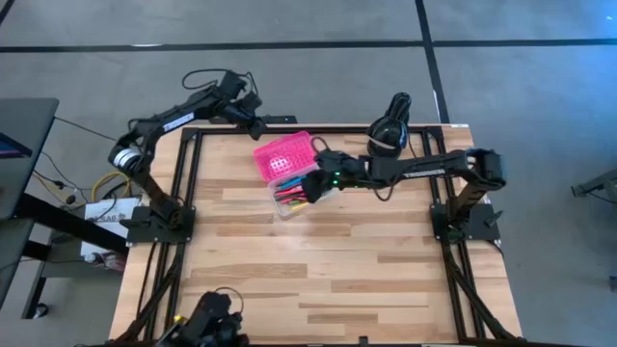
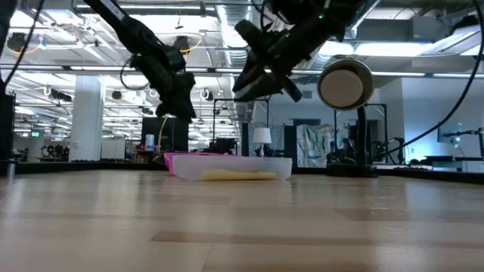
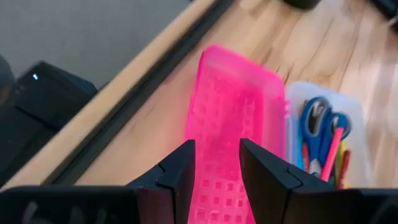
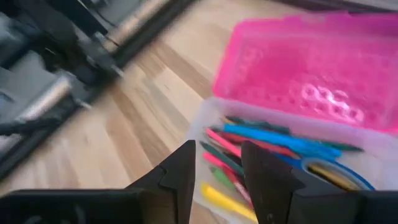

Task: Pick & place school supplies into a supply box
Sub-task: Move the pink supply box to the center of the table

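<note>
The supply box lies open near the table's far edge. Its pink lid point(image 1: 284, 156) point(image 3: 233, 124) point(image 4: 311, 68) lies flat beside the clear base point(image 1: 301, 196) point(image 4: 211, 112). In the base lie several pens and pencils point(image 4: 261, 140) point(image 3: 333, 155) and the blue-handled scissors point(image 3: 320, 121) point(image 4: 336, 171). My right gripper point(image 1: 313, 185) point(image 4: 219, 180) point(image 2: 249, 87) hovers open above the base, holding nothing. My left gripper point(image 1: 256, 121) point(image 3: 217, 180) point(image 2: 180, 102) hangs open above the lid's far-left end, clear of it. In the low view the box point(image 2: 231, 166) rests on the table.
A black round device on a stand point(image 1: 390, 130) point(image 2: 345, 85) sits at the far edge, right of the box. The table's dark frame rail point(image 3: 124, 106) runs along the far edge behind the lid. Bare wood point(image 1: 318, 280) stretches toward the near side.
</note>
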Robot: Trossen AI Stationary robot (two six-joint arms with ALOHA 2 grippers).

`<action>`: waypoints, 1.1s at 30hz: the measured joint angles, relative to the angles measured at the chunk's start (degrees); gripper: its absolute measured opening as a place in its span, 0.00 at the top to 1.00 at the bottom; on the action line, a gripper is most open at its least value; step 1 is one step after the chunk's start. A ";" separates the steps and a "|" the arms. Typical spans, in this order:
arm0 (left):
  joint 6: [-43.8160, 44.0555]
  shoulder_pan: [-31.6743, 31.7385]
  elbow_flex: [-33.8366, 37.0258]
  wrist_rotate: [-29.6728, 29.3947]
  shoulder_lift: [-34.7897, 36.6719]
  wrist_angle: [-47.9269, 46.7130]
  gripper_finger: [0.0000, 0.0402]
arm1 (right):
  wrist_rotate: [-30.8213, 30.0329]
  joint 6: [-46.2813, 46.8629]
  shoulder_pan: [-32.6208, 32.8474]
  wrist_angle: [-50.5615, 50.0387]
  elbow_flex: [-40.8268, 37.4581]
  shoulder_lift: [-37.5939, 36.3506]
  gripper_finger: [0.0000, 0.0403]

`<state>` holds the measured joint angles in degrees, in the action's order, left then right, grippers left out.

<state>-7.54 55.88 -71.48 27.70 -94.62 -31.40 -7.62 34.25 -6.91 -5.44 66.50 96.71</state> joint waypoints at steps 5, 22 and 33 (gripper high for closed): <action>-1.16 0.02 -1.62 0.16 -5.14 0.02 0.71 | 0.44 0.10 0.02 -5.64 4.68 4.85 0.70; -9.36 -2.93 -1.57 -17.14 -6.78 1.98 0.71 | -2.87 7.33 0.73 -12.35 5.49 5.86 0.70; -14.68 -5.73 -1.45 -20.49 -11.25 1.32 0.71 | -3.02 6.34 1.53 -12.77 5.45 5.86 0.70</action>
<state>-22.22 50.15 -72.93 7.20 -105.87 -30.09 -10.64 40.59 -5.38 -18.21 71.94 102.56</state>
